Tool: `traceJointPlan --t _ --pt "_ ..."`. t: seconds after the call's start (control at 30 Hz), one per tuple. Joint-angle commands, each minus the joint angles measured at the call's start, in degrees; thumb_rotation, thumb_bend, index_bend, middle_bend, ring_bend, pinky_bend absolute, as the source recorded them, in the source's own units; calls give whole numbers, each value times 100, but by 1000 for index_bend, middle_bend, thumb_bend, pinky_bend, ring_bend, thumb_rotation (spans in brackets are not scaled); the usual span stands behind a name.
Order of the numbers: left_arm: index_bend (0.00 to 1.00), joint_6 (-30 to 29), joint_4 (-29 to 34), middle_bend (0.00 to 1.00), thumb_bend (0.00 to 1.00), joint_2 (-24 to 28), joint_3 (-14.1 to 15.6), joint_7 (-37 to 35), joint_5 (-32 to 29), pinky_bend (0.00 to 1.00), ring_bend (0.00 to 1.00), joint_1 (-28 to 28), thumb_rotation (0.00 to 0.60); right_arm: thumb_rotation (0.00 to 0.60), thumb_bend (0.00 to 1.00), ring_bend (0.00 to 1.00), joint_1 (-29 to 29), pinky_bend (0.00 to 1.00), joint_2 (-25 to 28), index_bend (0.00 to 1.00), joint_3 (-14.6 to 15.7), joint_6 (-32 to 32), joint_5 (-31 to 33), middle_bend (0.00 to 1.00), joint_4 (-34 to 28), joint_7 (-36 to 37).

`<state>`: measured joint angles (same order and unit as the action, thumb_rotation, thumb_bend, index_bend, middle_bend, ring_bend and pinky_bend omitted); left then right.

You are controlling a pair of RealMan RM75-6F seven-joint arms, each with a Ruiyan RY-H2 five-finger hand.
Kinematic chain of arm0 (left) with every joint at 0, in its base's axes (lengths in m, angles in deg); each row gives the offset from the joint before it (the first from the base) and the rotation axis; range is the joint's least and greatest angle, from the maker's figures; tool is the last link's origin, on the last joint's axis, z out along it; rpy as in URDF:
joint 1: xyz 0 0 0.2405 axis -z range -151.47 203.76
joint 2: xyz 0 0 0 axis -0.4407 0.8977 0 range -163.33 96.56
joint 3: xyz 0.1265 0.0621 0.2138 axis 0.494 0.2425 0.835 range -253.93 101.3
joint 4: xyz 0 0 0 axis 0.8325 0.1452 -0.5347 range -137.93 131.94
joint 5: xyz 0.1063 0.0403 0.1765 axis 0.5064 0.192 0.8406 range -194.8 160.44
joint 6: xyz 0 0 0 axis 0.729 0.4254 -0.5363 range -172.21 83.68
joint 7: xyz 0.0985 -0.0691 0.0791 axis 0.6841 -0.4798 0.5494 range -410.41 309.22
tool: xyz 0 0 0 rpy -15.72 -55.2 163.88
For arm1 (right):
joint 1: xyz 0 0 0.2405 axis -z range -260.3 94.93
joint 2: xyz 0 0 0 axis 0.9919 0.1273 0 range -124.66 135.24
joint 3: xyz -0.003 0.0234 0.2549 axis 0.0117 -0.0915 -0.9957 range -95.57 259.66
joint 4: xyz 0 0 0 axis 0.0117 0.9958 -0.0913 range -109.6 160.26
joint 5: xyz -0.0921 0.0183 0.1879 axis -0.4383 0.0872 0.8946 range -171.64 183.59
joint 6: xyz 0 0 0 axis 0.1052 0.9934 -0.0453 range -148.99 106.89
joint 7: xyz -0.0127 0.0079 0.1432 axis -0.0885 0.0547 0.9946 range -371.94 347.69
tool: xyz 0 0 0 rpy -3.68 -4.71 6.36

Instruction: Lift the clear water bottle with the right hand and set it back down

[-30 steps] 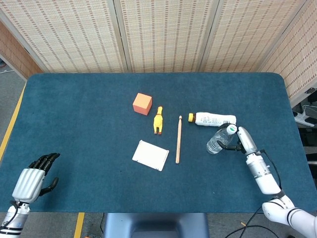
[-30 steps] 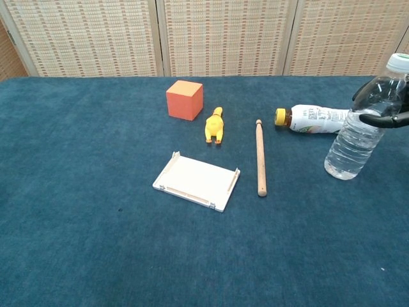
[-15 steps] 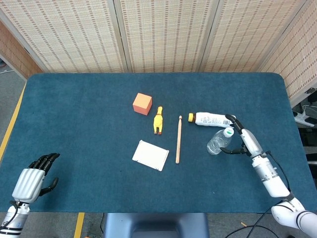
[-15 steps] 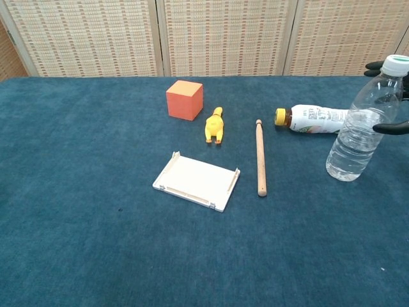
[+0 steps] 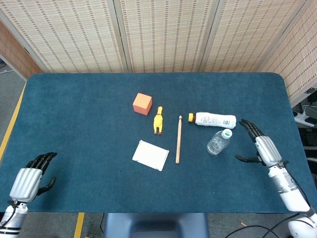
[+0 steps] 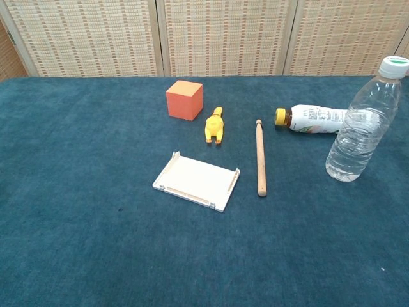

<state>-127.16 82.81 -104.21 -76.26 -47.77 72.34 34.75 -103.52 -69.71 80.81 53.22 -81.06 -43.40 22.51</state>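
The clear water bottle (image 5: 218, 142) (image 6: 363, 125) stands upright on the blue table, white cap on top, with nothing touching it. My right hand (image 5: 261, 147) is off to its right in the head view, fingers spread and empty, a clear gap between it and the bottle. The chest view does not show that hand. My left hand (image 5: 30, 179) hovers near the table's front left corner, fingers curled in loosely, holding nothing.
A white labelled bottle with a yellow cap (image 5: 214, 119) (image 6: 313, 119) lies on its side just behind the clear bottle. A wooden stick (image 5: 178, 140), yellow duck toy (image 5: 158, 120), orange cube (image 5: 142, 103) and flat white tray (image 5: 150, 155) sit mid-table.
My right hand let go of the clear bottle, opened and drew back to the right. The bottle stayed standing upright on the table. The left hand barely moved.
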Motion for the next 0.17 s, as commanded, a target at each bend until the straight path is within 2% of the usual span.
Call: traceJointPlan --t 0.03,0.07,0.17 --pt "126 -17 21 140 354 0 -10 59 -19 331 157 -14 600 600 67 0 882 143 624 0 4 867 843 0 -1836 -3600" --pt "126 -20 36 140 354 0 -8 114 -18 331 157 -17 600 600 68 0 1017 145 557 0 -10 1214 771 0 -1971 -3971" --pt "126 -21 73 141 353 -13 -10 212 -11 331 157 -12 600 600 68 0 1203 146 492 0 49 1542 566 0 -2087 -4215"
